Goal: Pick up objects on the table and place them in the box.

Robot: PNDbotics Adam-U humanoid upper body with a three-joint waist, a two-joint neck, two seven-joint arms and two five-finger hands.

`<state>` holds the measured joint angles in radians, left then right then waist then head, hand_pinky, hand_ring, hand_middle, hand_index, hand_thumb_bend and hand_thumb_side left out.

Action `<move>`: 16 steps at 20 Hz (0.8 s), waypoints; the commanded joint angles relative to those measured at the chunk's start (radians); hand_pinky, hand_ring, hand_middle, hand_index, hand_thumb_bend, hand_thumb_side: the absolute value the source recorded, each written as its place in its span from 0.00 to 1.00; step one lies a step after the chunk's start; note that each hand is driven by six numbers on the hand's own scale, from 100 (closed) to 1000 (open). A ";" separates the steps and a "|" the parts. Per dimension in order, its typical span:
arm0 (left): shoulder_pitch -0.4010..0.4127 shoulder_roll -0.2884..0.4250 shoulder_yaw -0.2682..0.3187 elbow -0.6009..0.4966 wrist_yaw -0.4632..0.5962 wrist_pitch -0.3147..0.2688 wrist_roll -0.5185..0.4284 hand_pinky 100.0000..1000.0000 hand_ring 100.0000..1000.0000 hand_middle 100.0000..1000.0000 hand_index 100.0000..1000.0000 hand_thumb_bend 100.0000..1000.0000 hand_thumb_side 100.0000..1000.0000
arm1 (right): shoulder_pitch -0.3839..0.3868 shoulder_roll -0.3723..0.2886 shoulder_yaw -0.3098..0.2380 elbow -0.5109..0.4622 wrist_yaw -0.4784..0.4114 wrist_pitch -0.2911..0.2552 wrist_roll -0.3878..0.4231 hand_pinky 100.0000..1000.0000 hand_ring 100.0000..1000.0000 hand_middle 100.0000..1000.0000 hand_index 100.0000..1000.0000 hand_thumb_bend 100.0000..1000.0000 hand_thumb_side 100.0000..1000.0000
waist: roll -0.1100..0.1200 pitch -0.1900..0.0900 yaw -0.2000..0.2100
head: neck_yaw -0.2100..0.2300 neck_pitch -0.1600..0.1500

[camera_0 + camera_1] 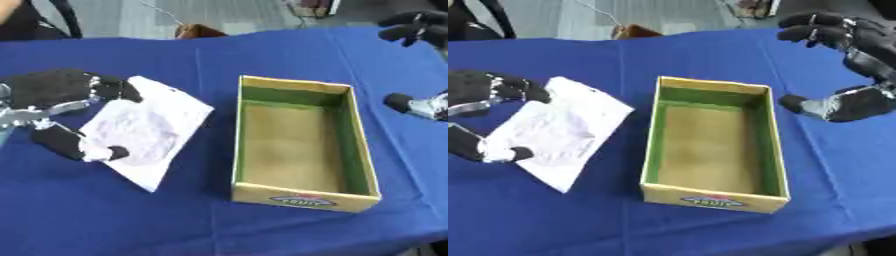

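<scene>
Left hand (52, 100) sits at the left side of the blue table (262, 55), fingers and thumb open above the left part of a flat white packet (149, 127): fingers over its upper corner, thumb tip in the air above its lower left part, so it reads as an open hand over the packet, not yet gripping. The packet lies flat on the cloth. Its long axis runs diagonally, from the upper-left corner by the fingers down toward a point near the table's front. The open cardboard box (302, 197) lies to the right of the packet, just beside it but apart, long axis running away from the robot; nothing shows inside. So the carry would go rightward from the left hand, which is the nearer one by far. Right hand (846, 70) hovers beyond the box's right wall, fingers spread and relaxed, holding nothing; in the left eye view it is mostly cut off. The packet's contents are blurred: a pale purplish patch, nothing more legible.
</scene>
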<state>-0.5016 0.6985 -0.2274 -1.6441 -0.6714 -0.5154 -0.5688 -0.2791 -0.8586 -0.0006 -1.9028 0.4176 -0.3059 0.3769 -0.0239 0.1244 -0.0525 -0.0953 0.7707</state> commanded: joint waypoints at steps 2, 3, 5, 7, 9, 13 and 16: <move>-0.029 0.002 -0.004 0.010 -0.018 -0.018 -0.006 0.58 0.73 0.85 0.93 0.44 0.70 | -0.021 -0.018 -0.009 -0.004 -0.005 -0.001 0.003 0.67 0.78 0.91 0.91 0.42 0.65 | -0.002 -0.011 -0.002 | -0.004 -0.001; -0.032 0.000 -0.006 0.014 -0.023 -0.021 -0.005 0.58 0.73 0.85 0.93 0.44 0.70 | -0.022 -0.017 -0.009 -0.004 -0.005 -0.001 0.003 0.67 0.78 0.91 0.91 0.42 0.65 | -0.003 -0.010 -0.002 | -0.004 -0.001; -0.040 -0.003 -0.010 0.024 -0.030 -0.025 -0.002 0.59 0.73 0.85 0.93 0.44 0.70 | -0.022 -0.017 -0.008 -0.003 -0.005 -0.002 0.004 0.67 0.78 0.91 0.91 0.43 0.65 | -0.005 -0.010 -0.003 | -0.003 -0.001; -0.047 -0.006 -0.012 0.033 -0.035 -0.028 -0.001 0.59 0.73 0.85 0.93 0.44 0.70 | -0.022 -0.016 -0.008 -0.003 -0.005 -0.002 0.004 0.67 0.78 0.91 0.91 0.43 0.65 | -0.006 -0.010 -0.004 | -0.003 -0.001; -0.055 -0.010 -0.015 0.043 -0.037 -0.031 -0.001 0.59 0.73 0.85 0.93 0.44 0.70 | -0.023 -0.016 -0.008 -0.003 -0.006 -0.002 0.004 0.67 0.78 0.91 0.91 0.43 0.65 | -0.006 -0.010 -0.004 | -0.002 -0.001; -0.073 -0.016 -0.022 0.062 -0.041 -0.036 -0.002 0.59 0.73 0.85 0.93 0.44 0.71 | -0.025 -0.014 -0.007 -0.003 -0.007 -0.002 0.006 0.67 0.78 0.91 0.91 0.43 0.65 | -0.007 -0.009 -0.005 | 0.000 -0.001; -0.083 -0.021 -0.028 0.080 -0.050 -0.041 0.000 0.60 0.73 0.85 0.93 0.45 0.71 | -0.027 -0.013 -0.006 -0.003 -0.007 -0.002 0.007 0.67 0.78 0.91 0.91 0.43 0.65 | -0.007 -0.008 -0.008 | 0.002 -0.001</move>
<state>-0.5645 0.6657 -0.2582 -1.5611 -0.7153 -0.5395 -0.5576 -0.2882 -0.8575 0.0006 -1.8976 0.4157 -0.3079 0.3798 -0.0310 0.1256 -0.0595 -0.0945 0.7707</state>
